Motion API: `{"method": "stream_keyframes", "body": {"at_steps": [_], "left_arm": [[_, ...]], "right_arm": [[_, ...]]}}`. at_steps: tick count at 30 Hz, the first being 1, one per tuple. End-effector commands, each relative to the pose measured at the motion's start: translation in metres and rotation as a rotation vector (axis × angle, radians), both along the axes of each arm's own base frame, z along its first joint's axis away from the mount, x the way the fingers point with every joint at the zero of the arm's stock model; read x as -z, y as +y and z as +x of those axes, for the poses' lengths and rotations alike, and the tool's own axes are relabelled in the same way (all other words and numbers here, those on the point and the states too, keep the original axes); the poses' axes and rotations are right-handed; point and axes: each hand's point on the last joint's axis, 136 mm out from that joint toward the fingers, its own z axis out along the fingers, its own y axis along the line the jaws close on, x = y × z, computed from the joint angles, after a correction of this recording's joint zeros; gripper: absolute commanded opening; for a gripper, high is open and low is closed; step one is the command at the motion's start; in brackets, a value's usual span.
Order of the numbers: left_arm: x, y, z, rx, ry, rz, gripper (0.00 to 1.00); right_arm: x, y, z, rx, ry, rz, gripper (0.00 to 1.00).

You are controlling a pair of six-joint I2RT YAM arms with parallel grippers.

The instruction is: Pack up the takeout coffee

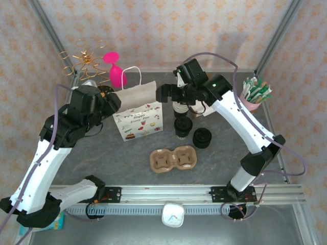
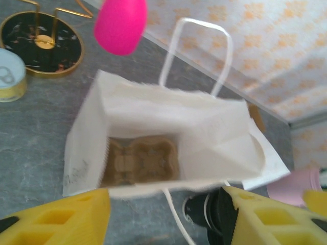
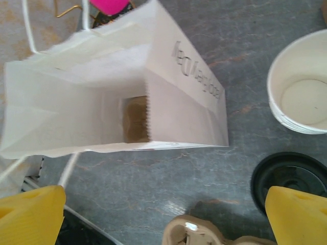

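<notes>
- The takeout coffee (image 1: 182, 127) stands upright near the middle of the surface, a little toward the right edge. From above, mostly its black lid shows (the cream wall is hard to make out).
- I judge it light and easily crushed. It has a thin paper wall and a press-fit lid that could pop off under a hard squeeze. It probably holds liquid, so it needs to stay level.
- The best hold looks to be across the wall just under the lid's rim, with gentle pressure, not on the slick lid itself.
- The stack of lidless cups (image 1: 179, 107) is just beside it toward the far edge; I cannot tell whether they touch. The loose black lids (image 1: 202, 138) sit just beside it toward the right edge, so there is little room for fingers.
- The cup carrier (image 1: 173, 158) lies empty toward the near edge. The paper bag (image 1: 138, 115) stands open at the centre, with a second carrier (image 2: 140, 161) on its floor.
- The right claw (image 3: 166, 199) hangs by the bag's right end, jaws wide apart and holding nothing. The left claw (image 2: 166, 199) looks down into the bag, jaws also apart and empty.
</notes>
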Motion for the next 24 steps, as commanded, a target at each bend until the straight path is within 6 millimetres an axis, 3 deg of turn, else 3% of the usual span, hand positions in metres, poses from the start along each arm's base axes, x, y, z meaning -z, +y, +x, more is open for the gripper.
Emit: {"method": "stream_keyframes", "body": {"at_steps": [1, 7, 12, 16, 21, 24], "left_arm": [[0.006, -0.009, -0.019, 0.026, 0.048, 0.057, 0.57], [0.010, -0.056, -0.041, 0.167, 0.029, 0.048, 0.54], [0.030, -0.114, -0.064, 0.346, 0.067, 0.108, 0.54], [0.072, -0.144, -0.093, 0.475, 0.158, 0.130, 0.56], [0.140, -0.151, -0.125, 0.523, 0.320, 0.158, 0.60], [0.179, -0.153, -0.129, 0.506, 0.377, 0.169, 0.66]], "right_arm": [[-0.003, -0.012, 0.006, 0.017, -0.062, -0.005, 1.00], [0.023, -0.031, 0.012, 0.063, -0.034, -0.019, 1.00], [0.029, -0.039, 0.011, 0.074, -0.046, -0.045, 1.00], [0.027, -0.044, 0.010, 0.082, -0.054, -0.053, 1.00], [0.019, -0.053, 0.015, 0.102, -0.067, -0.033, 1.00], [0.017, -0.052, 0.015, 0.091, -0.070, -0.016, 1.00]]}}
